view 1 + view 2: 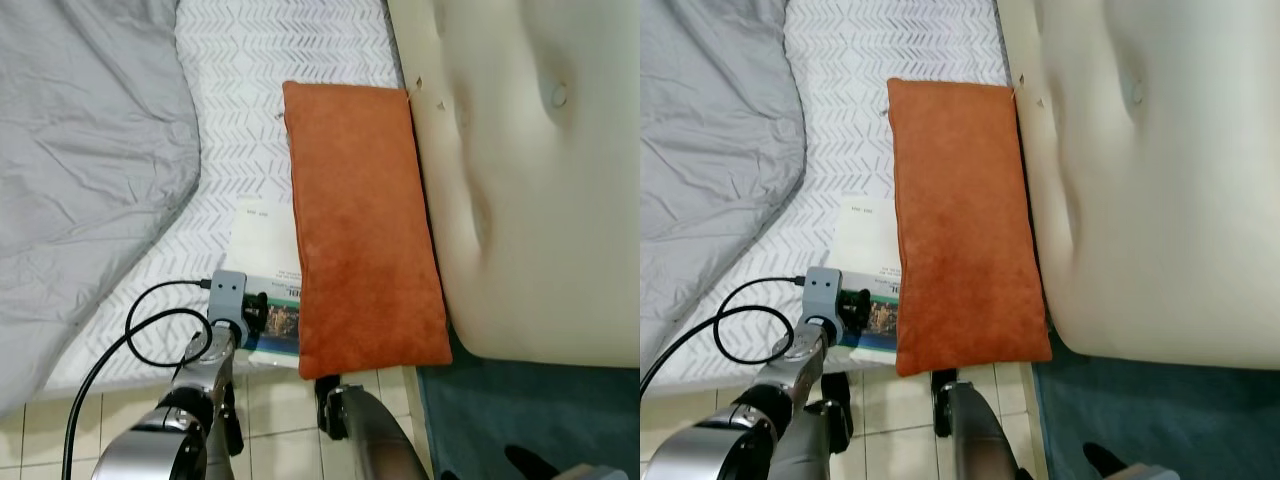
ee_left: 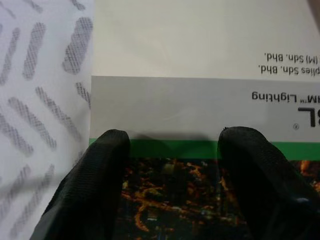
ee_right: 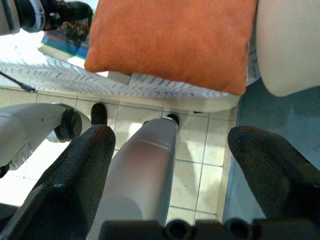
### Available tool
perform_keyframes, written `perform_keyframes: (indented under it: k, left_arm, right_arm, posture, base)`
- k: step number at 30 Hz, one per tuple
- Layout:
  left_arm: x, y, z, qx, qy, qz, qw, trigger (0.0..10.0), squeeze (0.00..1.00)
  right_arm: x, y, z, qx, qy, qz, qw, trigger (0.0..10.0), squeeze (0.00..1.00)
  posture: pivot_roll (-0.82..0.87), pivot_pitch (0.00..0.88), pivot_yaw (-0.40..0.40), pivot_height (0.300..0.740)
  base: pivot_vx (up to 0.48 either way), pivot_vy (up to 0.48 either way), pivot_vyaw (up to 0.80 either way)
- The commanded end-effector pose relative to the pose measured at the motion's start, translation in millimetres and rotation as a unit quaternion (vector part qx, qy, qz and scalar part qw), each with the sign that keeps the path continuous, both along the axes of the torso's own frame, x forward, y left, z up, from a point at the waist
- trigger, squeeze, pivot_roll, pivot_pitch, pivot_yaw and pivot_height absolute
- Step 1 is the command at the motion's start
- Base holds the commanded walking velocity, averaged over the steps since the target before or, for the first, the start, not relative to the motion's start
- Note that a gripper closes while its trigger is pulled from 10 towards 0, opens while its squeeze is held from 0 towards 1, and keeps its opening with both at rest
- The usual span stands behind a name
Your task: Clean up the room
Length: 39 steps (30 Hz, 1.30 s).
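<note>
We see the left gripper (image 2: 172, 150) spread open, fingers (image 2: 95, 175) resting on the printed booklet (image 1: 262, 240) (partly under the orange cushion (image 1: 362, 225)). Our right gripper (image 3: 170, 150) hangs open above the floor tiles (image 3: 200, 145).

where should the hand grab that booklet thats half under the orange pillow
Take the booklet by its near edge at the mattress edge, coming from the robot's left, bare side. It lies flat on the patterned sheet, and the orange pillow covers its right part, so only the left strip and near edge are free. The left hand is already over that near part, fingers spread. Sliding it out leftward seems best.
</note>
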State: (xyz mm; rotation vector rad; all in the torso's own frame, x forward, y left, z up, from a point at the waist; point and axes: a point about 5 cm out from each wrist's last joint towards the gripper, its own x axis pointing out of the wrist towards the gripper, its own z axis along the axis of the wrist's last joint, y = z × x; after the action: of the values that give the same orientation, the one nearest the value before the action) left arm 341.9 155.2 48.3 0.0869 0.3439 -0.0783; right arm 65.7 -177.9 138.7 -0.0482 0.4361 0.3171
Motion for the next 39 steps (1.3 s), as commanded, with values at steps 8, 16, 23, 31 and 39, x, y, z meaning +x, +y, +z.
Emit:
perform_keyframes:
  k: [8, 16, 23, 31, 39]
  left_arm:
    - [-31.9, 54.7, -34, 0.018, 0.081, 0.149, 0.985, 10.0, 0.0]
    - [-62.3, 71.7, -55, 0.013, 0.075, 0.201, 0.977, 10.0, 0.0]
    - [-72.2, 58.6, -54, -0.019, 0.005, 0.209, 0.978, 10.0, 0.0]
    - [-44.8, 4.8, 16, -0.036, -0.179, 0.1, 0.978, 10.0, 0.0]
    - [-8.5, -12.2, 32, -0.049, -0.164, 0.035, 0.985, 10.0, 0.0]
  right_arm:
    - [-11.8, -2.5, -2, -0.01, 0.036, -0.001, 0.999, 10.0, 0.0]
    - [-11.2, -4.3, -7, -0.013, 0.038, 0.002, 0.999, 10.0, 0.0]
    - [-10.4, -4.3, -10, -0.01, 0.039, 0.006, 0.999, 10.0, 0.0]
    - [-7.0, -3.9, -11, -0.006, 0.031, 0.004, 1.0, 10.0, 0.0]
    - [-7.8, -1.1, -12, -0.001, 0.028, 0.001, 1.0, 10.0, 0.0]
  posture:
    - [-0.42, 0.661, -0.136, 0.74]
    - [-0.39, 0.655, -0.123, 0.74]
    - [-0.37, 0.65, -0.115, 0.74]
    - [-0.35, 0.645, -0.101, 0.74]
    - [-0.36, 0.639, -0.087, 0.74]
  base:
    - [0.0, 0.0, 0.0]
    - [0.0, 0.0, 0.0]
    - [0.0, 0.0, 0.0]
    - [0.0, 0.0, 0.0]
    - [0.0, 0.0, 0.0]
